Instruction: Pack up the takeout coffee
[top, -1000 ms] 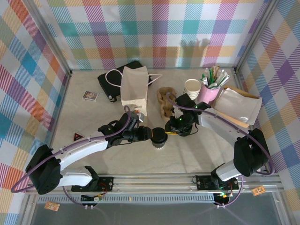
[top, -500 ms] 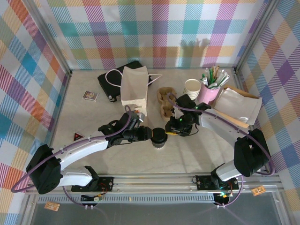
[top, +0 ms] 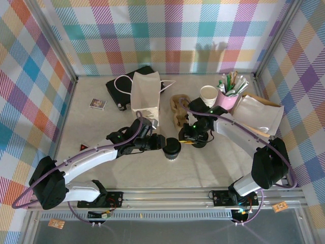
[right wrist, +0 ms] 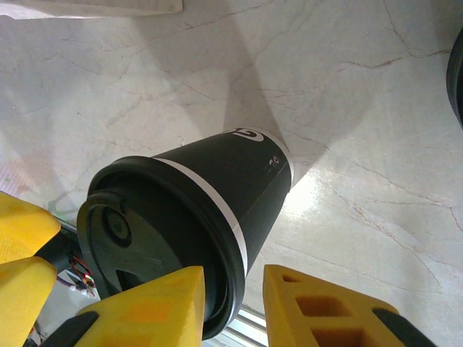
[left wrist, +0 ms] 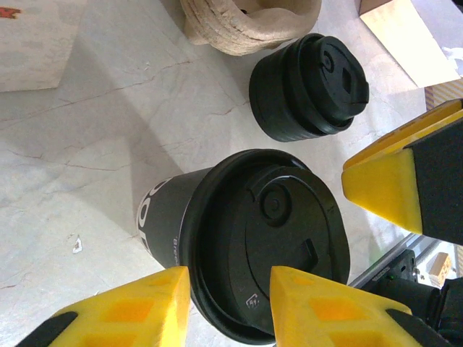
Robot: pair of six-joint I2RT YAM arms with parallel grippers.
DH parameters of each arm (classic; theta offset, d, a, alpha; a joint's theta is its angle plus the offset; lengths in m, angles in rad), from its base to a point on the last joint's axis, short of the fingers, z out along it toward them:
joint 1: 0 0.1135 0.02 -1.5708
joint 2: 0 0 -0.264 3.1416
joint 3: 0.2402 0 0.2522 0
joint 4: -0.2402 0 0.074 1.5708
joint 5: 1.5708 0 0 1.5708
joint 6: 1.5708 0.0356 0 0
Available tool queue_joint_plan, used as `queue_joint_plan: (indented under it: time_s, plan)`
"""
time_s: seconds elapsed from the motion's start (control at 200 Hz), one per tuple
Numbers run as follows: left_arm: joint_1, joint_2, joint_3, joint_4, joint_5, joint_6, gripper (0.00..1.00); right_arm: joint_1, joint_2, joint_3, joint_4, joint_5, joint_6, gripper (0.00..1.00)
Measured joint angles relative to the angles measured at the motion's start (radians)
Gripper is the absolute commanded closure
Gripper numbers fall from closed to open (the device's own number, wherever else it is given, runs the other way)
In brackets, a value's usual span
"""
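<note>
My right claw (right wrist: 235, 278) has eased back toward 1 o'clock, fingers slightly apart, off the takeout coffee (top: 171, 147). That stands lidded on the surface (top: 101, 127), my left claw (left wrist: 230, 275) narrowly parted at its 9 o'clock. Lidding looks finished; the paper bag (top: 145, 94) probably comes next.

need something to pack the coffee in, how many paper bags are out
1. The upright paper bag stands at the back centre. None seems hidden.
</note>
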Motion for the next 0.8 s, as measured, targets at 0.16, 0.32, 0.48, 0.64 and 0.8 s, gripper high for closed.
queue_joint_plan:
  time_s: [0.16,0.32,0.48,0.64,0.8]
  plan:
    - [0.0,-0.013,0.016,-0.036,-0.019,0.018,0.62,0.003,-0.002,0.0,-0.018,0.01,0.015,0.72]
    - [0.0,-0.011,0.059,-0.061,-0.037,0.044,0.59,0.027,-0.078,-0.029,-0.023,0.033,0.077,0.72]
    - [0.0,0.021,0.114,-0.083,-0.037,0.093,0.54,0.101,-0.188,-0.104,0.002,0.033,0.174,0.69]
    - [0.0,0.071,0.137,-0.086,-0.025,0.136,0.5,0.143,-0.203,-0.18,0.049,0.034,0.259,0.69]
    - [0.0,0.093,0.137,-0.09,-0.004,0.156,0.48,0.148,-0.203,-0.224,0.098,0.034,0.311,0.7]
